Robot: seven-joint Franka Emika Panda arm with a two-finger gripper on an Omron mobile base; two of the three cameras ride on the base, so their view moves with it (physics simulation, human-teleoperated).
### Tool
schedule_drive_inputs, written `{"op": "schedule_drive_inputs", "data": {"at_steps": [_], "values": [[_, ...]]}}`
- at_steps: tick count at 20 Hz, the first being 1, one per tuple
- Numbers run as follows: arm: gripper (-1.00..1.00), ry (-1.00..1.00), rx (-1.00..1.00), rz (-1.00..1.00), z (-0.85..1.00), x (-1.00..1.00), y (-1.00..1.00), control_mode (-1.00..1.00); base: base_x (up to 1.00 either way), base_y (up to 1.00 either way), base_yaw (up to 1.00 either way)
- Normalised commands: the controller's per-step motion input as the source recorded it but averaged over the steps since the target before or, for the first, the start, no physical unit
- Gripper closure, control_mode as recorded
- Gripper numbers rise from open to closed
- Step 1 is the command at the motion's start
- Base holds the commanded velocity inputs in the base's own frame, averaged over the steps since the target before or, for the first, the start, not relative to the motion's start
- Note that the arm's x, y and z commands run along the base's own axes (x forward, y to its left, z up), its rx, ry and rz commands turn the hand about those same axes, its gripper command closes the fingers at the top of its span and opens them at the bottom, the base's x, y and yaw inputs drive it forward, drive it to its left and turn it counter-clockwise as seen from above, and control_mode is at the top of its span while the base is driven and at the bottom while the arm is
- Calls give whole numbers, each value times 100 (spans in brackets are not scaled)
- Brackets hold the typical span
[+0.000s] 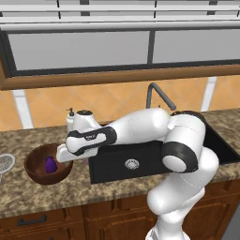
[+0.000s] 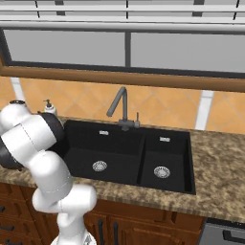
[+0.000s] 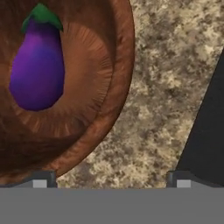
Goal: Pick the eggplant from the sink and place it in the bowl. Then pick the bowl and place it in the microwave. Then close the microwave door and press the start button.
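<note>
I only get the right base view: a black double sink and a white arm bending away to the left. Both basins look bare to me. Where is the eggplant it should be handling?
Observer: The small glossy purple eggplant lies inside a deep reddish-brown wooden bowl on the speckled stone counter, left of the sink.
Operator: Is the robot's hand gripping it?
Observer: No. In the hand view, the gripper is open, with bare counter between its tips; the eggplant lies free.
Operator: Anything else beside the bowl?
Observer: A small grey-white mesh dish sits further left.
</note>
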Motion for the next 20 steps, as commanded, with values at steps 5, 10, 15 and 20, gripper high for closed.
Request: {"op": "schedule_drive_inputs", "data": {"at_steps": [5,10,15,20], "values": [[-100,1,1,-15,-1,44,31,-100,0,0,0],[-100,5,6,-19,9,15,26,-100,0,0,0],[-100,7,15,-17,36,0,0,-100,0,0,0],[-100,4,3,-16,-42,20,0,-100,0,0,0]]}}
